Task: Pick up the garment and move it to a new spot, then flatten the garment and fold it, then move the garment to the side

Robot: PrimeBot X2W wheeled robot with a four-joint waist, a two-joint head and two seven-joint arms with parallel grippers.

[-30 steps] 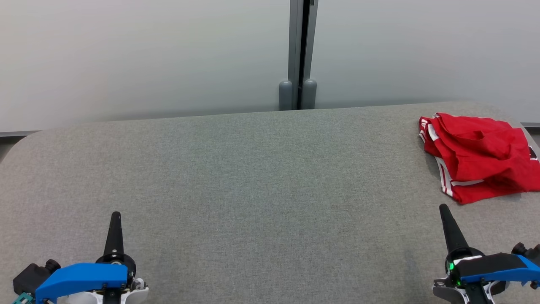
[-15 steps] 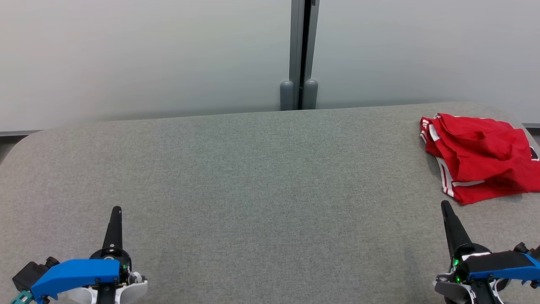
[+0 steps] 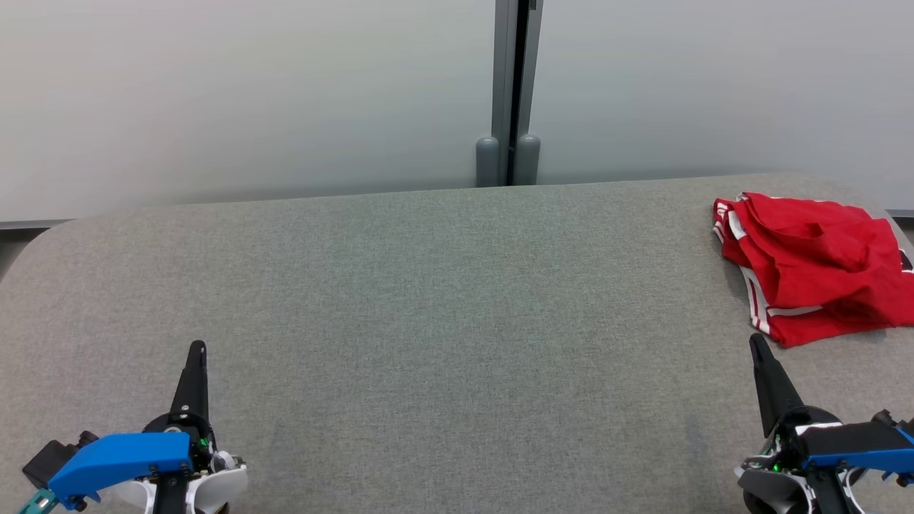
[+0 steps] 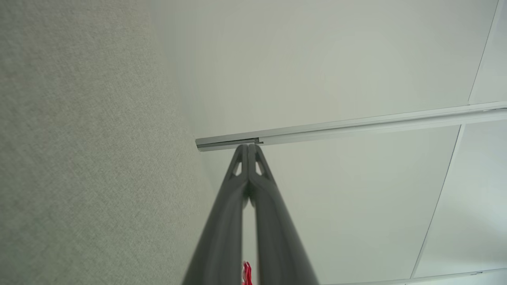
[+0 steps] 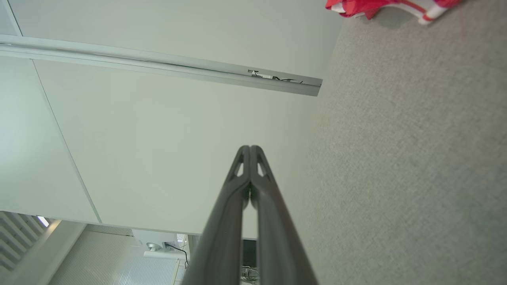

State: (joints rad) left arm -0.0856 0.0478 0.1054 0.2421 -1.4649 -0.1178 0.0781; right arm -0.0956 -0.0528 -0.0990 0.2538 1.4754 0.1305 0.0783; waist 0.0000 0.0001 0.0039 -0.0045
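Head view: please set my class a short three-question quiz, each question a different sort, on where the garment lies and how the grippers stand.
1. True or false: the red garment lies in the middle of the grey table.
2. The right gripper is: A) open; B) shut on the garment; C) shut and empty.
3. Which is nearer the garment, the left gripper or the right?

Key: 1 false, it lies at the table's far right; 2 C; 3 the right.
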